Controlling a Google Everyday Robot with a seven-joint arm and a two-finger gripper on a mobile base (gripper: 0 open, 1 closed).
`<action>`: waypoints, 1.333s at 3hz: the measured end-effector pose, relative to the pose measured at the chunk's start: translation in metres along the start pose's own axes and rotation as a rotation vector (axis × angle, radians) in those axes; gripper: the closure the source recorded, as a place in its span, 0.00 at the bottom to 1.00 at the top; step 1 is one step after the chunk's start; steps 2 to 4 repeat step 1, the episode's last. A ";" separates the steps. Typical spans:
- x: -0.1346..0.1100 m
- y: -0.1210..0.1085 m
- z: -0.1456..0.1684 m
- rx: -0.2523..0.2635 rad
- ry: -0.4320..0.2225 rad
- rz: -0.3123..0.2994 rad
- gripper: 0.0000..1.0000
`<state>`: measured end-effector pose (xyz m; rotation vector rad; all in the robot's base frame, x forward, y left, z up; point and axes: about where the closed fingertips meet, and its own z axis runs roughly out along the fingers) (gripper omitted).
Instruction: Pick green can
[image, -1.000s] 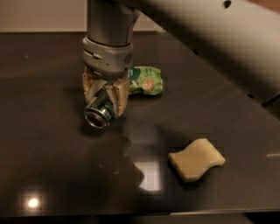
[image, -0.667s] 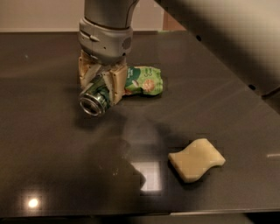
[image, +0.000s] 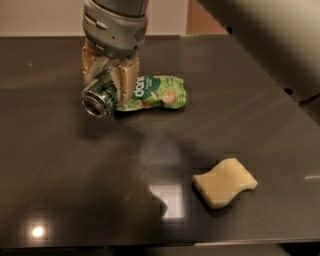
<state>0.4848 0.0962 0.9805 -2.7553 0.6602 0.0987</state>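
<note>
The green can (image: 100, 98) is dark green with a silver rim and lies tilted on its side, its silver end facing the camera. My gripper (image: 107, 80) is shut on the can, with tan fingers (image: 127, 79) on either side of it, and holds it above the dark table (image: 75, 175) at the upper left. Most of the can's body is hidden behind the fingers.
A crinkly light-green snack bag (image: 157, 92) with white lettering lies on the table just right of and behind the gripper. A pale yellow wavy sponge (image: 224, 182) lies at the front right. The table's front edge runs along the bottom.
The gripper has risen and shifted slightly left with the can held in it. The snack bag and the sponge have not moved.
</note>
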 end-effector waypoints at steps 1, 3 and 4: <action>0.001 -0.008 0.000 0.031 0.006 -0.002 1.00; 0.001 -0.008 0.000 0.031 0.006 -0.002 1.00; 0.001 -0.008 0.000 0.031 0.006 -0.002 1.00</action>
